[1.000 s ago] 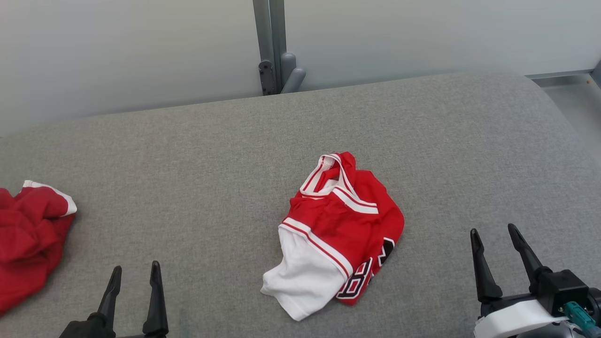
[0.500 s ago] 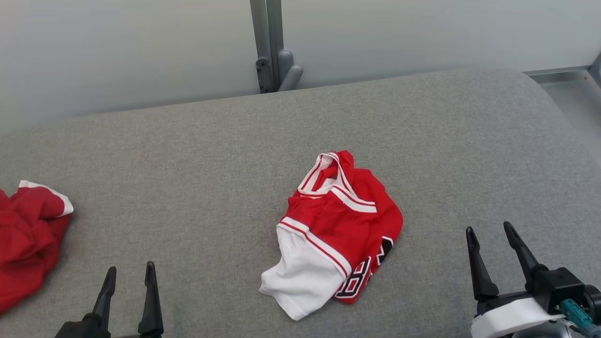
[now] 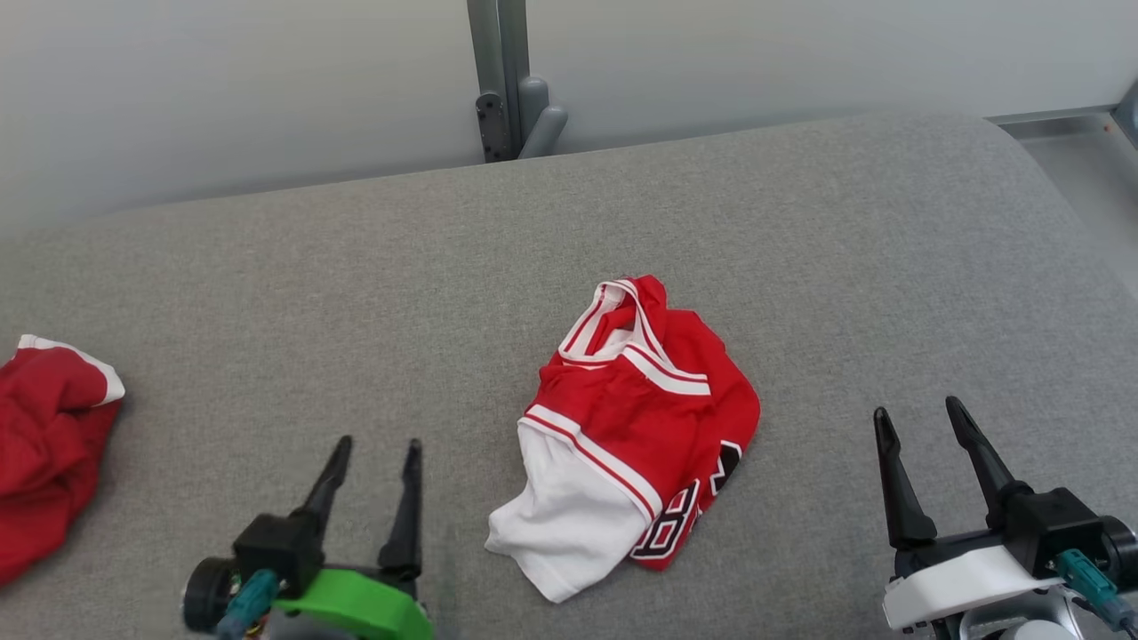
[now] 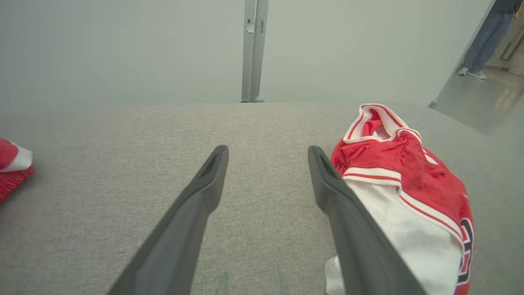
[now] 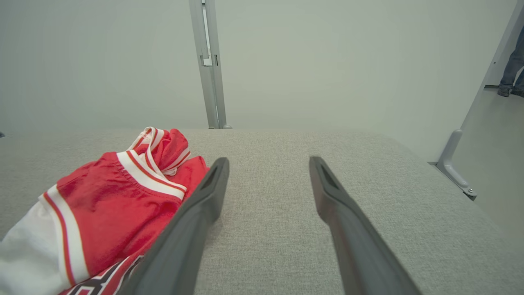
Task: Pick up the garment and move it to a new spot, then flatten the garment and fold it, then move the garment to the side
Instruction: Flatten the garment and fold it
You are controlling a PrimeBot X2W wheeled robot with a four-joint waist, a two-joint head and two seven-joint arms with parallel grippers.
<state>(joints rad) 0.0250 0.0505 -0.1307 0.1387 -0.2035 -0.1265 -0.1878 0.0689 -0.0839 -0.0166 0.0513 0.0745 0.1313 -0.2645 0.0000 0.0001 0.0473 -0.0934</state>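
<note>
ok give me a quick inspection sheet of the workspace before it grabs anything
surface: grey fabric-covered table, no stains seen
job's things: jersey, red and white, crumpled near the middle, not flattened or folded
clutter: second red garment, bunched at the robot's left edge
grippers: left gripper open, left of the jersey, holding nothing; right gripper open, right of it, holding nothing
cables: teal connector at the right wrist
surroundings: pale wall, grey post; person's legs far off

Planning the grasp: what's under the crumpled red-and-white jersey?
The crumpled red-and-white jersey lies on the grey fabric surface, a white layer emerging beneath its red layer. Anything under the folds is covered.
</note>
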